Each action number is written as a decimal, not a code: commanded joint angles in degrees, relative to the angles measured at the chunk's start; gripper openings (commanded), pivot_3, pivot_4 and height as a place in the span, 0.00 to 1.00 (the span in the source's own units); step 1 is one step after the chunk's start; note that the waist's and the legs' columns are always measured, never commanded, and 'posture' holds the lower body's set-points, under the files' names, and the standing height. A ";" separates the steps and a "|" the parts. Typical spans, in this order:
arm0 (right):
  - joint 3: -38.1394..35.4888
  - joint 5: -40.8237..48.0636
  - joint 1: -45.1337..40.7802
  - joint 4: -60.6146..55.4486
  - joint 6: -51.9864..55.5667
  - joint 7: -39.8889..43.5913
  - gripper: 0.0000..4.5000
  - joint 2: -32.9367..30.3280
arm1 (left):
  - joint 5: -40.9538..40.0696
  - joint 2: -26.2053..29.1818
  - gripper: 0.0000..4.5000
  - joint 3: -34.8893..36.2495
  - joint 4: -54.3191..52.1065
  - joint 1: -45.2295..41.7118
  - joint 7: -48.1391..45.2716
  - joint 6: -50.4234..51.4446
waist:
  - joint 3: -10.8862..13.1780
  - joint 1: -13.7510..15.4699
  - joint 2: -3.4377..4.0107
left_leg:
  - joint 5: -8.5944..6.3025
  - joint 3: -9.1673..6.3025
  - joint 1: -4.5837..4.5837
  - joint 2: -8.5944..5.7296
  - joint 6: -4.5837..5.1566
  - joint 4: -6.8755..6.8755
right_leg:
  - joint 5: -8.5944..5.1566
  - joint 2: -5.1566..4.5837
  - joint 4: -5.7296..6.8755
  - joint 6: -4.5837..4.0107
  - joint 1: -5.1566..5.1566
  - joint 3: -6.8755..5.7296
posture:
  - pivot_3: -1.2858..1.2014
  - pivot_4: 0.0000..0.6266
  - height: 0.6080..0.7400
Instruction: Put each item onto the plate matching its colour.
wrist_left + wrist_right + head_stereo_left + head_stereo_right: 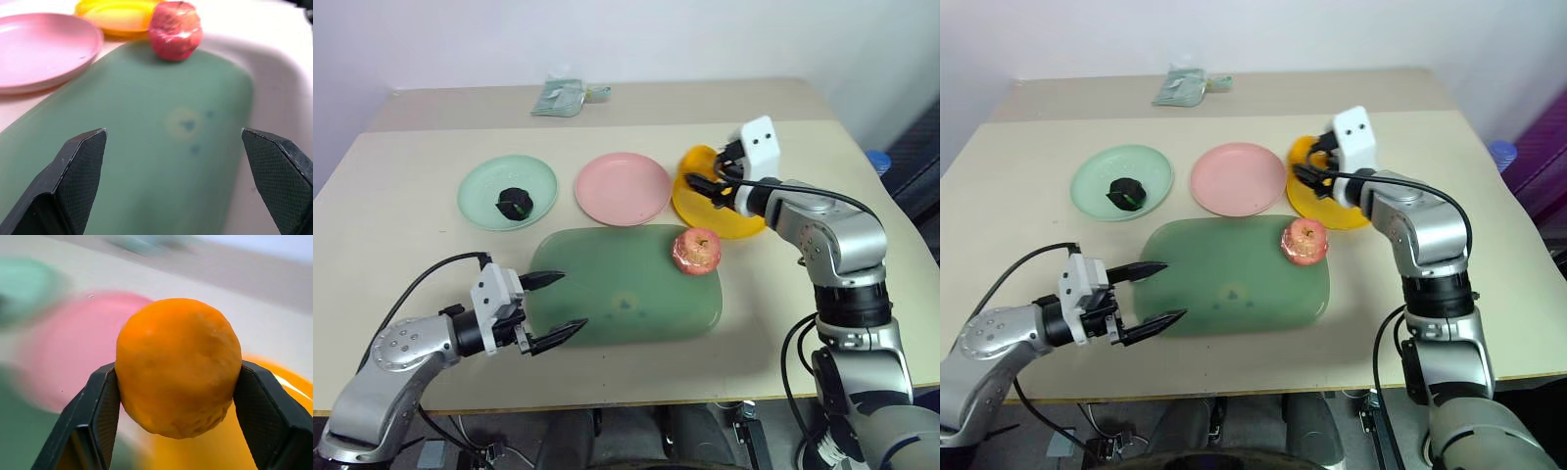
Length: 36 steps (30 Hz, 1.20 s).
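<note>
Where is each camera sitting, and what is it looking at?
Left eye, right eye: on the head, looking down at the table; both arms show.
Left wrist: behind the open left tool, facing the green board and the apple.
Right wrist: behind the right tool, which grips the orange fruit.
Shared: the pink plate shows in all views.

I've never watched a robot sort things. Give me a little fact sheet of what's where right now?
green plate: holds dark green lump
pink plate: bare
yellow plate: nothing resting on it yet
apple: on green board, far right corner
right gripper: shut on orange, over the yellow plate
left gripper: open, empty, at the board's near left edge
</note>
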 commanded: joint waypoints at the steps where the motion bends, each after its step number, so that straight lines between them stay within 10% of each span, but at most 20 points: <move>1: -0.44 -3.30 -4.27 11.45 -9.60 1.64 0.60 0.27 | 0.68 -0.86 1.00 -2.48 -2.68 -0.67 0.75 -0.61 | 0.05 -0.33 0.09 | 0.00 0.02 -0.01 0.01 0.00 -0.02 | 0.00 0.03 0.01 0.00 -0.04 0.03 | 0.52 0.24 1.00; 2: -0.42 -3.75 -4.99 13.65 -11.23 2.45 0.83 0.18 | 0.90 -1.11 1.00 -3.12 -3.06 -0.65 1.09 -0.65 | 0.08 -0.53 0.14 | 0.00 0.07 -0.01 0.03 0.00 -0.03 | 0.00 0.07 0.03 0.00 -0.09 0.08 | 0.52 0.24 1.00; 4: 0.15 -4.52 -5.15 13.81 -13.82 4.87 0.99 -0.77 | 1.34 -1.45 1.00 -3.96 -3.54 -0.42 1.72 -0.80 | 0.13 -1.05 0.22 | 0.00 0.10 -0.02 0.05 0.00 -0.07 | 0.00 0.08 0.06 0.00 -0.15 0.12 | 0.52 0.24 1.00; 15: -3.91 11.20 18.64 -20.66 -10.26 30.54 0.99 -15.15 | 2.53 -1.38 1.00 -2.97 -2.12 1.86 2.39 -2.56 | 0.12 0.03 0.22 | -0.04 -0.06 0.06 0.17 0.07 -0.04 | 0.00 0.05 -0.09 0.01 0.12 0.06 | 0.52 0.24 1.00; 22: 3.95 3.25 21.49 -18.03 -12.49 26.44 0.99 -12.98 | 2.49 -0.81 1.00 -1.75 0.33 0.76 1.22 -3.37 | 0.11 -0.12 0.23 | -0.04 0.00 0.15 0.12 0.07 0.01 | 0.00 0.14 -0.03 -0.01 0.15 0.07 | 0.52 0.24 1.00; 28: 2.46 5.77 16.72 -20.37 -9.91 23.03 0.53 -7.24 | 1.08 -1.50 1.00 3.64 0.86 2.52 3.76 -2.52 | 0.11 0.05 0.23 | -0.04 -0.03 0.11 0.13 0.07 0.01 | 0.00 0.13 -0.03 -0.01 0.13 0.07 | 0.52 0.24 1.00; 36: 6.79 -1.46 -2.07 -1.60 -7.77 9.11 0.53 9.17 | 1.79 -3.26 1.00 14.63 7.83 5.04 8.18 -4.72 | 0.11 -0.51 0.23 | -0.02 -0.04 0.08 0.14 0.04 -0.01 | 0.00 0.15 0.07 -0.02 -0.02 0.06 | 0.52 0.24 1.00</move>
